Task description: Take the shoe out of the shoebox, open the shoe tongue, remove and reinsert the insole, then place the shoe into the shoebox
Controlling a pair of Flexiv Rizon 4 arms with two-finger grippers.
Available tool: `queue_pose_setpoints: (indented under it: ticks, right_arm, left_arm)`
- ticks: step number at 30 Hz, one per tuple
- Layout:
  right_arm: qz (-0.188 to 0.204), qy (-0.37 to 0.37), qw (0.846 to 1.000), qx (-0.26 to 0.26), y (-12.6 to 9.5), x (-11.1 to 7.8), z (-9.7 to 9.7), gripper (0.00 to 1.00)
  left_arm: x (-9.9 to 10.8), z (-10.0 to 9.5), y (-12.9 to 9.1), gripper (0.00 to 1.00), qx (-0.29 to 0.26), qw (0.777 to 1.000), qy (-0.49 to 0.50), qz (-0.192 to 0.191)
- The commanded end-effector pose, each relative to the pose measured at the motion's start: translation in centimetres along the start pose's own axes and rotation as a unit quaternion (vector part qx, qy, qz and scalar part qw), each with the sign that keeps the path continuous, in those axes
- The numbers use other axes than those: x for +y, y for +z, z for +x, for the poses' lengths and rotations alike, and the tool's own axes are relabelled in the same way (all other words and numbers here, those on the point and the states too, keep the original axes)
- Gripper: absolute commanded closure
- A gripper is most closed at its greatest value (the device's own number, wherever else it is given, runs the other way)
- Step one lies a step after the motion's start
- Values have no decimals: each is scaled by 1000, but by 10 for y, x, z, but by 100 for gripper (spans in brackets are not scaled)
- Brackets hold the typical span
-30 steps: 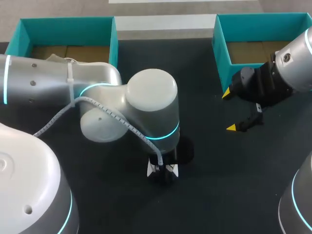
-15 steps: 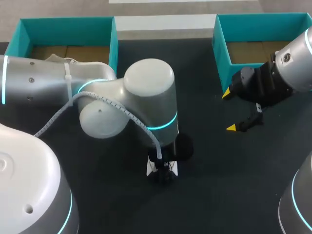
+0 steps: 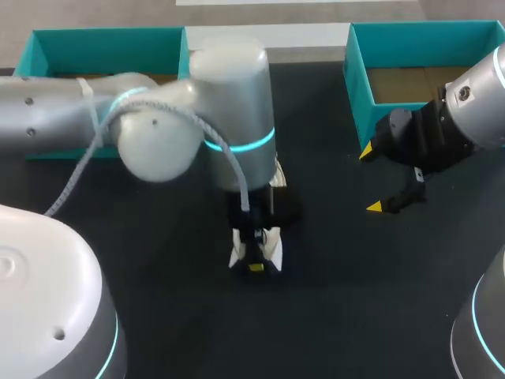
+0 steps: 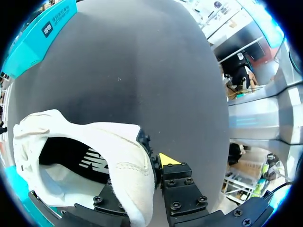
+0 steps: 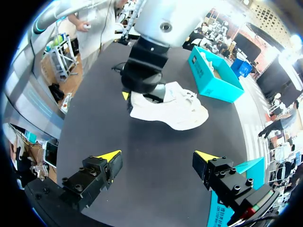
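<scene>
while pinching one side of the white shoe (image 5: 176, 112) with the left gripper (image 3: 254, 262), holding the right gripper (image 5: 158, 157) spread beside a teal shoebox (image 3: 359, 88)

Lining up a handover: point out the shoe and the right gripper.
shoe (image 5: 180, 113), right wrist view, on its white upper.
right gripper (image 5: 158, 156), right wrist view, midway between the yellow tips.

Our shoe (image 4: 118, 142) is white, its lining black with a white striped mark. The left claw (image 4: 142, 165) gripping it is black with a yellow tip. Our right claw (image 5: 158, 158) is black too, both tips yellow. The table (image 3: 355, 300) is black. The box (image 3: 359, 71) beside the right claw is teal outside and cardboard brown within. Our left arm (image 3: 229, 103) and right arm (image 3: 481, 95) are silver-white, the left ringed in cyan.
</scene>
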State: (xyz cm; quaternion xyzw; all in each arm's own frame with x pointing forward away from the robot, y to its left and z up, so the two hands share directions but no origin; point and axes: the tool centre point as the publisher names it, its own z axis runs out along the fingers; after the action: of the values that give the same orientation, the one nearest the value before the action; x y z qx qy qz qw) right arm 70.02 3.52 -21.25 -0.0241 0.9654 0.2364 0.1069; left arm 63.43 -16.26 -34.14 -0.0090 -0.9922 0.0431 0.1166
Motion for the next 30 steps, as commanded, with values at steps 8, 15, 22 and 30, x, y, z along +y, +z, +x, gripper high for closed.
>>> queue_pose_setpoints:
  ticks: [8, 15, 22, 30]
  right_arm:
    - [2, 1, 1000, -1, 2, 1, 0, 0]
    - [2, 1, 1000, -1, 2, 1, 0, 0]
    - [2, 1, 1000, -1, 2, 1, 0, 0]
    - [2, 1, 1000, -1, 2, 1, 0, 0]
  left_arm:
    - [40, 6, -141, 100, 7, 1000, 12, -17]
    - [45, 14, -195, 100, 0, 1000, 24, -15]
    - [44, 15, -221, 100, -11, 999, 30, -9]
    - [44, 15, -221, 100, -11, 999, 30, -9]
